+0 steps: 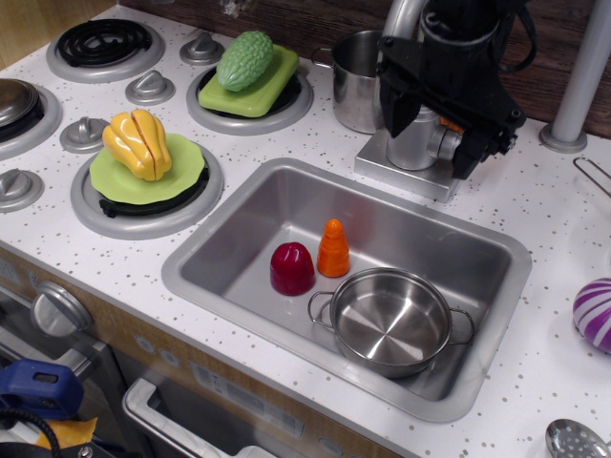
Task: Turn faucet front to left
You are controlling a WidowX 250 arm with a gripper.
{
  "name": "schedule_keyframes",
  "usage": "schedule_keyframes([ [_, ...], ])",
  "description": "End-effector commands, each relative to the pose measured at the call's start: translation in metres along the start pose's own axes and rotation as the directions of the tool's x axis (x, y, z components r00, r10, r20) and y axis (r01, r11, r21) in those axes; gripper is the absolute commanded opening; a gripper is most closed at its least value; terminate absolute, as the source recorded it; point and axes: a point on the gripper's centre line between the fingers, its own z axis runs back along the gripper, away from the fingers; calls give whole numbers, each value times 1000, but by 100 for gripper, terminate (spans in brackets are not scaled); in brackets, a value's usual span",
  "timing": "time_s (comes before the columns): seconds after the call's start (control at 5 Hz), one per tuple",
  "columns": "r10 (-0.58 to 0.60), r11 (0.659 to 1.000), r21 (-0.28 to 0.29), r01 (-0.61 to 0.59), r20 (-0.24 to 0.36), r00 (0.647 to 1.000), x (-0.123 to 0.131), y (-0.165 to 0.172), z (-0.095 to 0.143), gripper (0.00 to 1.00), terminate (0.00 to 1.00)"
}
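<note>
Upper spout of the faucet (pixel 412 143) cut off by the top edge and partly masked by the black gripper (pixel 436 124); only a curved silver stub visible near the top. Lever handle mostly hidden behind the gripper's right side, just a short grey stub poking out. Fingertips dark against a dark body, hard to separate; the two fingers stand spread on either side of the tap's cylinder, apparently open, contact with the metal impossible to confirm. Orange object behind the gripper reduced to a thin sliver.

Matte silver-grey cylinder upright on a flat square base, set on the speckled white counter (pixel 286 143) just behind the rear rim of the sink (pixel 477 315), right of centre. Shiny steel pot (pixel 355 67) just left of and behind the tap, partly covered by the arm.

In the basin: a dark red piece (pixel 292 268) beside an orange carrot-like piece (pixel 333 248), and a steel pan (pixel 391 321) with two handles near the front right. On the left burners, a yellow vegetable (pixel 139 144) on a green plate and a bumpy green gourd (pixel 245 59) on a green board. Grey pole (pixel 584 76) at far right, top cut off. Purple striped ball (pixel 594 315) and a metal spoon (pixel 576 441) clipped by the right and bottom edges.
</note>
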Motion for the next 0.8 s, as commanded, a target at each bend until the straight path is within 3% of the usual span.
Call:
schedule_keyframes([
  [0.0, -44, 999, -4, 44, 42, 998, 15, 18, 15, 100, 0],
  [0.6, -92, 996, -2, 92, 37, 995, 11, 42, 9, 100, 0],
])
